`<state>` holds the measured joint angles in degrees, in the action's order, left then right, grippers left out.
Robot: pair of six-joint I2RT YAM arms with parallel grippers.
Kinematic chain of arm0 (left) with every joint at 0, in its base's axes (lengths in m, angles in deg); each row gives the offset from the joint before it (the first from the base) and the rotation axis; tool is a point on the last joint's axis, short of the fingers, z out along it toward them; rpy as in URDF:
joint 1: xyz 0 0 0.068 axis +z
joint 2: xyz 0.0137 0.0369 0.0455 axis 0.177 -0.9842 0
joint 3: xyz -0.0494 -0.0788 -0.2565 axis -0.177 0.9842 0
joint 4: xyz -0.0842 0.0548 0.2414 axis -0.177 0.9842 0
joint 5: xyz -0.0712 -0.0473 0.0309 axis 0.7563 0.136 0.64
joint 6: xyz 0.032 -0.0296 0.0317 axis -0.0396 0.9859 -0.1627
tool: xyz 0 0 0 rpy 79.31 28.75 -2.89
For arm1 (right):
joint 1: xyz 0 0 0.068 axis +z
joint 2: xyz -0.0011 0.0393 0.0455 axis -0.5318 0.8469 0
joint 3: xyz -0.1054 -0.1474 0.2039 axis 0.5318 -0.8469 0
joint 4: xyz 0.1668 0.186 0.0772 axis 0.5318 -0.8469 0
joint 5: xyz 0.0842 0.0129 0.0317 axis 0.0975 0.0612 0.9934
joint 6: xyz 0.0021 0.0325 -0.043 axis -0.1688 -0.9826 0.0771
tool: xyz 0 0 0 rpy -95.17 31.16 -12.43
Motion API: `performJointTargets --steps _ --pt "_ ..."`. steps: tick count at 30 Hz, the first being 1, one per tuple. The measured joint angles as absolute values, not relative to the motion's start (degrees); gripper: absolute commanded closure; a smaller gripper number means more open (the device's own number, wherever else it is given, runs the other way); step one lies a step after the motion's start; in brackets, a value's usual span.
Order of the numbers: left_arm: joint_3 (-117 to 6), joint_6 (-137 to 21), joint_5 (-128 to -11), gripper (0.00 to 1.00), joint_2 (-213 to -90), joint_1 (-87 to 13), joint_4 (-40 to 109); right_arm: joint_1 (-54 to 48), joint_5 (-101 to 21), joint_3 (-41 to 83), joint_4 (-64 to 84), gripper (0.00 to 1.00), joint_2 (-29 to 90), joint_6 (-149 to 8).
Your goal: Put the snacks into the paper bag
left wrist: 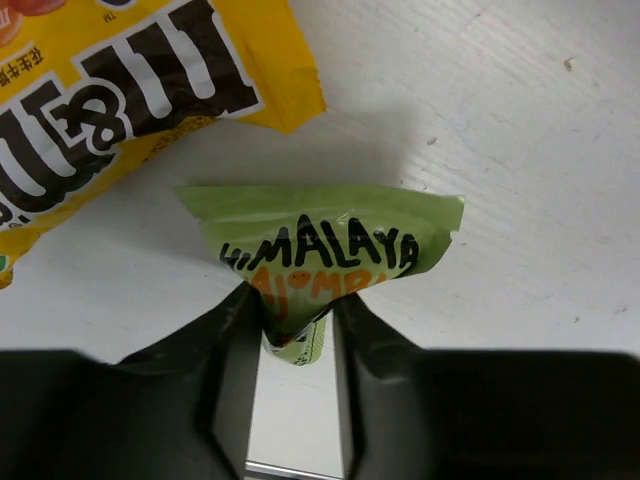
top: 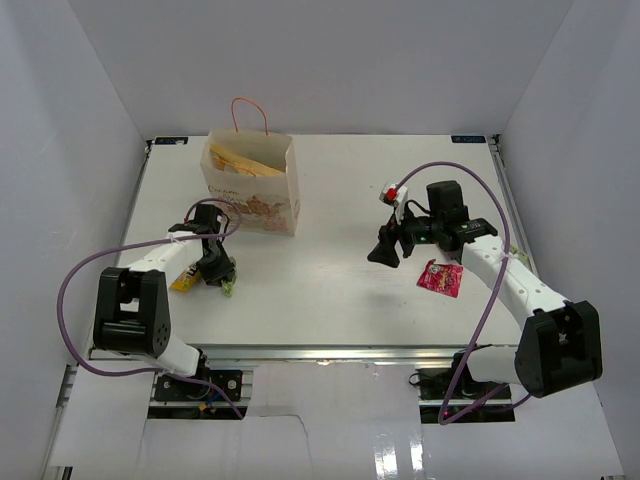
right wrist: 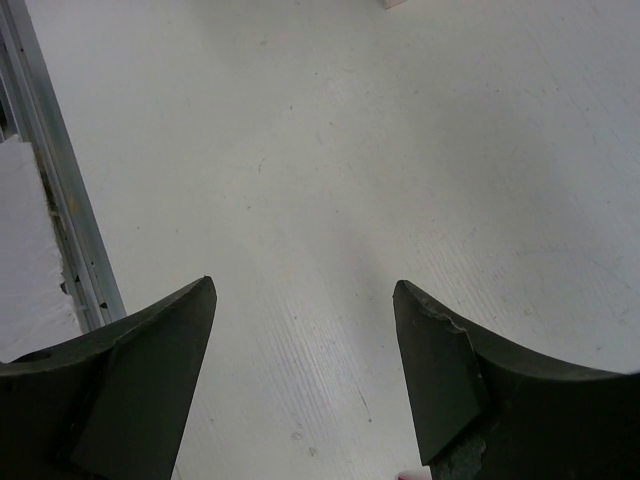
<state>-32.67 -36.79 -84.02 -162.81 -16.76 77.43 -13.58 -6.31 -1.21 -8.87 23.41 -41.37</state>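
The white surface (top: 330, 200) carried a cream bag (top: 250, 195) standing upright at the far left, its mouth open and a pink cord handle (top: 250, 105) rising above the rim. A gold chip bag (top: 245, 163) leaned inside, only its top showing. Whatever else lay within was hidden by the walls.

The right claw (top: 385, 252) hung over the right half, fingers spread wide with nothing between them. Its wrist view (right wrist: 305, 290) showed only bare surface and a rail (right wrist: 55, 190) at the left edge. Near it, toward the arm's base, a red-pink pouch (top: 440, 277) lay flat.

At the near left lay a yellow packet (top: 184, 280), partly covered by the left arm (top: 160, 250) from above. It was cut off by the frame in the wrist view (left wrist: 120, 90), so its black lettering was only partly readable.

The left claw (left wrist: 297, 310) was pinched narrow around the middle of a small green packet (left wrist: 330, 245), just beside the yellow one and not touching it. The packet's lower tip was visible between the fingers. Whether the packet rested on the surface could not be told.
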Motion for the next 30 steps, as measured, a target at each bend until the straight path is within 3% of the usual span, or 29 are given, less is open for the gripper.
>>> performJointTargets --steps 5,8,20,26,30 --pt "-32.1 -36.6 -83.6 0.89 -160.8 -16.8 76.3 -13.6 -5.7 -1.2 -8.9 0.23 23.4 -42.0" --pt "-30.8 -36.3 -82.9 0.97 -156.4 -16.8 75.6 -13.6 -5.7 -1.2 -8.9 0.23 23.4 -42.3" --pt "-32.5 -38.1 -67.6 1.0 -122.2 -16.7 69.5 -14.0 -5.7 -1.3 -9.0 0.23 22.2 -42.1" --pt "-53.0 -41.0 -62.9 1.0 -128.3 -16.7 65.7 -14.1 -5.7 -1.3 -9.2 0.23 22.2 -42.0" --pt "-68.6 -41.8 -61.2 1.0 -139.2 -16.7 64.2 -14.1 -5.8 -1.3 -9.4 0.23 21.8 -42.0"
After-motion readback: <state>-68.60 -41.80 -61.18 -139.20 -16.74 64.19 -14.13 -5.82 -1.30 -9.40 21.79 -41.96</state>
